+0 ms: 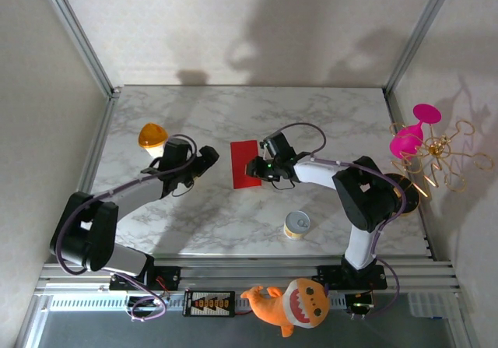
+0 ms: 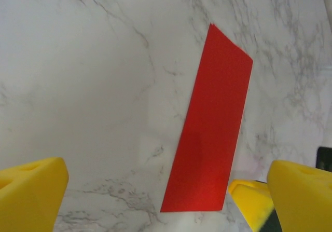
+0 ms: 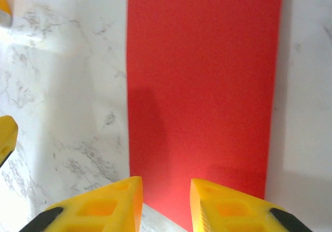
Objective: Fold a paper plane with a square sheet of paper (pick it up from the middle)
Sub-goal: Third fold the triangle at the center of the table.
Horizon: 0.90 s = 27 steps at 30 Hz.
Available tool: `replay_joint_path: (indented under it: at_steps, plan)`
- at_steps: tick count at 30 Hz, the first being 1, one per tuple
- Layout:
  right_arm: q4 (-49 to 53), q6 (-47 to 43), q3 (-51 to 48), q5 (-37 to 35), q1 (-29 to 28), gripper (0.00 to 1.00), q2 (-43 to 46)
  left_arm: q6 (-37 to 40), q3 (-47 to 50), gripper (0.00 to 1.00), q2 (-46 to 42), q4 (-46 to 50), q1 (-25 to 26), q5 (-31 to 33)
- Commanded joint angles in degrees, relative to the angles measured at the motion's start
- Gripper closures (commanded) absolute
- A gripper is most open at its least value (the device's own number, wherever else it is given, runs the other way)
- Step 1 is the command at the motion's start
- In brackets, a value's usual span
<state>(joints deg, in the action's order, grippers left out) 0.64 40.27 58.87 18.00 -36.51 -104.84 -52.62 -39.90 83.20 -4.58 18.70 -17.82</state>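
The square sheet of paper (image 1: 245,163) lies flat on the marble table, folded to a narrow red rectangle (image 2: 212,128) (image 3: 202,81). My left gripper (image 1: 205,159) hovers just left of it, its yellow fingers (image 2: 31,190) spread wide and open with nothing between them. My right gripper (image 1: 257,169) sits at the paper's right edge. Its yellow fingers (image 3: 104,206) stand a little apart over the near edge of the sheet, and no paper is pinched between them. One right fingertip (image 2: 250,201) shows beside the paper's near corner in the left wrist view.
An orange-topped object (image 1: 152,136) stands left of the left gripper. A small yellow tin (image 1: 296,224) sits near the front right. A pink goblet (image 1: 412,134) and a gold wire stand (image 1: 445,157) are at the right edge. An orange shark plush (image 1: 292,301) lies on the front rail.
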Motion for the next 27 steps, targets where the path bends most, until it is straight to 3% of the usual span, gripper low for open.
replay_joint_path:
  at_steps: [1,7,20,27]
  plan:
    - [-1.34,3.76,-0.82,-0.27,0.03,0.69,-0.54,-2.47,0.54,0.04,1.70,-3.33,1.46,-3.44]
    - [-1.70,4.29,-1.66,1.73,0.16,0.69,-2.62,-4.06,-0.68,0.14,5.08,-3.77,4.00,-5.71]
    - [-1.17,4.11,-4.08,1.54,0.87,0.70,-4.60,-6.03,-2.70,0.49,11.31,-5.22,7.75,-9.50]
    - [-1.39,4.20,-4.29,1.87,1.09,0.70,-4.94,-5.73,-3.68,0.60,13.95,-4.89,8.59,-10.60]
